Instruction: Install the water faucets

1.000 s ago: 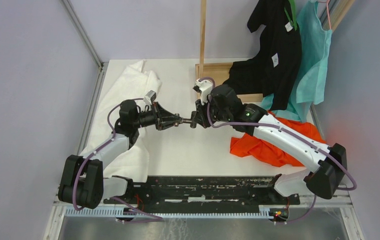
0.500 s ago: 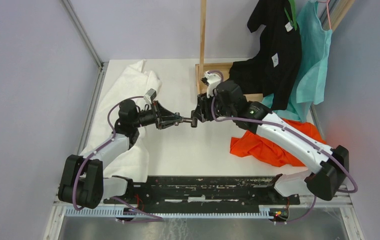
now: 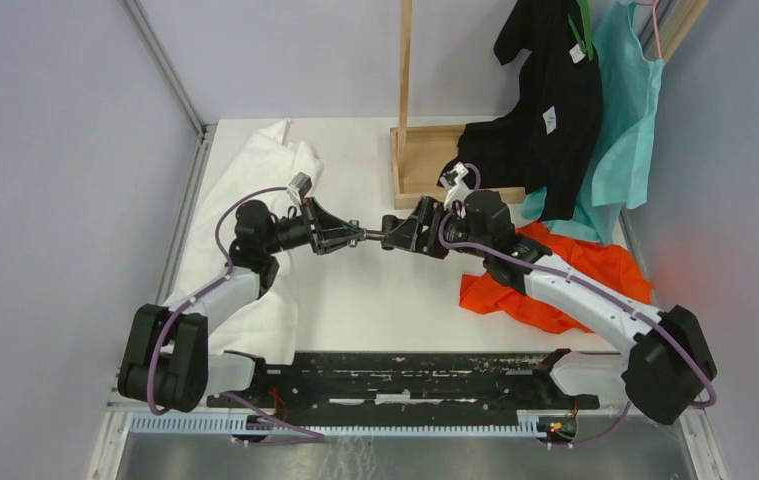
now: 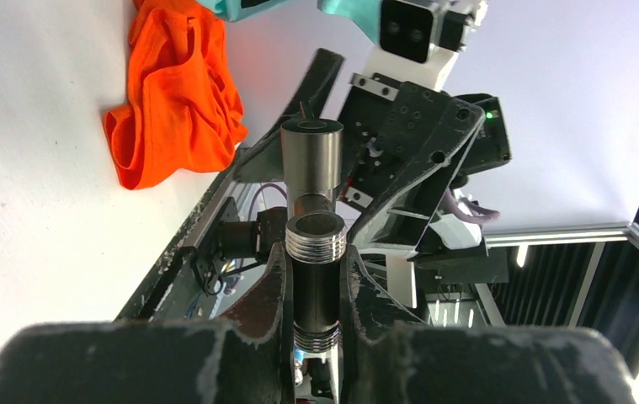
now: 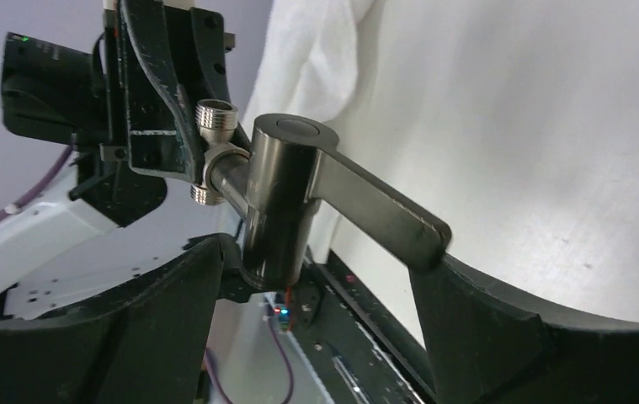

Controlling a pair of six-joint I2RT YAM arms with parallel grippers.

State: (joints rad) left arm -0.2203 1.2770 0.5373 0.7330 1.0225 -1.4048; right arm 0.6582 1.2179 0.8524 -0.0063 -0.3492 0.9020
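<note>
Top external view had the left claw (image 3: pixel 353 238) and the right claw (image 3: pixel 392 233) meeting nose to nose above the middle of the desk (image 3: pixel 375 300). The water faucets (image 3: pixel 373 236) were held off the surface between them. A white cloth (image 3: pixel 265 170) lay along the left edge and an orange cloth (image 3: pixel 555 290) lay toward the right edge. Compared with a second earlier, the right wrist had rolled and the right forearm had swung lower and rightward. The left arm and the meeting point had scarcely shifted. That looked like a screwing turn under way.

Left wrist view showed the left claw (image 4: pixel 316 257) pressed together on the threaded fitting (image 4: pixel 316 234), with the faucet body (image 4: pixel 311 156) directly beyond it and apparently joined to it by a short stem.

Right wrist view showed the right claw (image 5: pixel 324 261) open around the faucet body (image 5: pixel 282 194), one finger at its base and the other at the end of its lever (image 5: pixel 375 210). The threaded fitting (image 5: pixel 217 118) sat at the body's far side.

To do the step well, the left arm should probably act as a fixed counter-hold. The right should turn strictly about the stem's axis without side push, since any tilt would risk cross-threading or slipping off the lever.
</note>
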